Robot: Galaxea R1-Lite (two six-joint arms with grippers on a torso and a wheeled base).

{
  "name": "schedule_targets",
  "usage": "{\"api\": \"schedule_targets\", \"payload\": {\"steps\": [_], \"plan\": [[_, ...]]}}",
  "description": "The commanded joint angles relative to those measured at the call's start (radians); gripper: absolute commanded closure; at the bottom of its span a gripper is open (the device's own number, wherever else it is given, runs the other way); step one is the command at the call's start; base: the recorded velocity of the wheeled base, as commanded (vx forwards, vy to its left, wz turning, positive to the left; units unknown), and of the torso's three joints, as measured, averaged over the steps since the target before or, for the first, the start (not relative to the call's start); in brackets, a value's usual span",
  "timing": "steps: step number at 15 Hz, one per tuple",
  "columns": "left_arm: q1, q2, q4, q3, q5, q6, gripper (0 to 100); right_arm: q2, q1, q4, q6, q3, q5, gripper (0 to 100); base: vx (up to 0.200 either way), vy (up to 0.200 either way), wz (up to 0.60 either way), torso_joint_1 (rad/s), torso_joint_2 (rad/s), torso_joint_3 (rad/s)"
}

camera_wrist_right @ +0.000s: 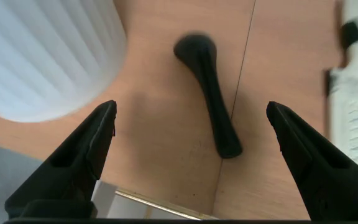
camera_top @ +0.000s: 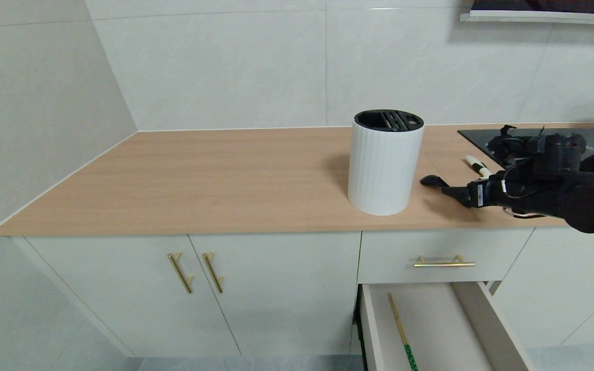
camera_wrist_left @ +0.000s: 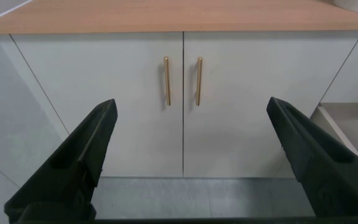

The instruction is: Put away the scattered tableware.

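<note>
Below, one chopstick (camera_top: 399,326) lies in open drawer (camera_top: 439,324)

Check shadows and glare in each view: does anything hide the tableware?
Head view: the white holder throws a soft shadow leftward on the counter; no glare. Right wrist view: the black spoon stands out plainly against the lit wood. Left wrist view: even light on the cabinet doors.

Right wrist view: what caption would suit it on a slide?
Open fingers hover above a black spoon lying on the wooden counter beside a white ribbed holder.
</note>
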Motion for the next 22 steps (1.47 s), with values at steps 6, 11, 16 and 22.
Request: {"api": "schedule_targets", "payload": {"steps": [6, 11, 16, 22], "plan": [[0.000, 0.001, -0.001, 0.000, 0.001, 0.000, 0, 0.146, -0.002, -0.073, -0.001, -0.056, -0.057, 0, 0.000, 0.000, 0.00, 0.000, 0.00, 0.000], [0.000, 0.001, -0.001, 0.000, 0.001, 0.000, 0, 0.175, -0.015, -0.073, 0.007, -0.092, -0.071, 0, 0.000, 0.000, 0.00, 0.000, 0.00, 0.000], [0.000, 0.001, 0.000, 0.000, 0.001, 0.000, 0, 0.172, -0.016, -0.063, 0.040, -0.104, -0.071, 100, 0.000, 0.000, 0.00, 0.000, 0.00, 0.000], [0.000, 0.001, -0.001, 0.000, 0.001, 0.000, 0, 0.172, -0.016, -0.063, 0.040, -0.099, -0.071, 100, 0.000, 0.000, 0.00, 0.000, 0.00, 0.000]]}}
